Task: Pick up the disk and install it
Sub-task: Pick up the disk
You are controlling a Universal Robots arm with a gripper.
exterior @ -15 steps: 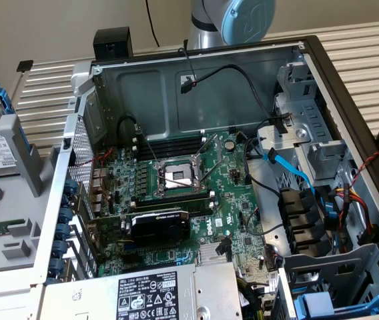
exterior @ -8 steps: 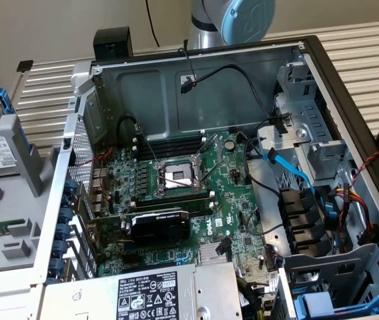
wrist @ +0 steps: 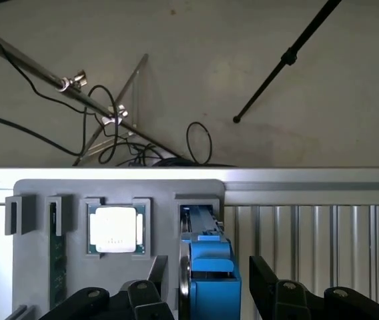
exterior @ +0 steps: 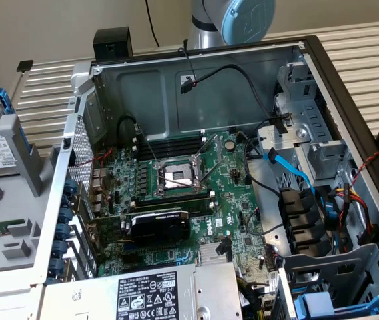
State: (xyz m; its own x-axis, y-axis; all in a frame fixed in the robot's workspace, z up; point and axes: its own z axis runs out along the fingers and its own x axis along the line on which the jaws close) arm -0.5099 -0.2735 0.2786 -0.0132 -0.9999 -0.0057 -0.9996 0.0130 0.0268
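Slatted bench (wrist: 309,240) carries a grey holder (wrist: 119,190) where the disk (wrist: 209,297) stands on edge in its slot, just beside the chip (wrist: 114,229). Gripper (wrist: 208,267) hangs wide open, one finger on each side of the blue carrier, seemingly not touching. A good grasp would be centred on the carrier, squeeze its flat faces squarely and stay clear of the chip.

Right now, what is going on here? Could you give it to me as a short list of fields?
disk: silver drive in a blue carrier, standing on edge in a slot of the grey parts holder
jaws: open, one on each side of the disk, not closed on it
neighbour: processor chip in its own pocket of the same holder
computer case: side open, motherboard exposed
progress: disk not yet picked up
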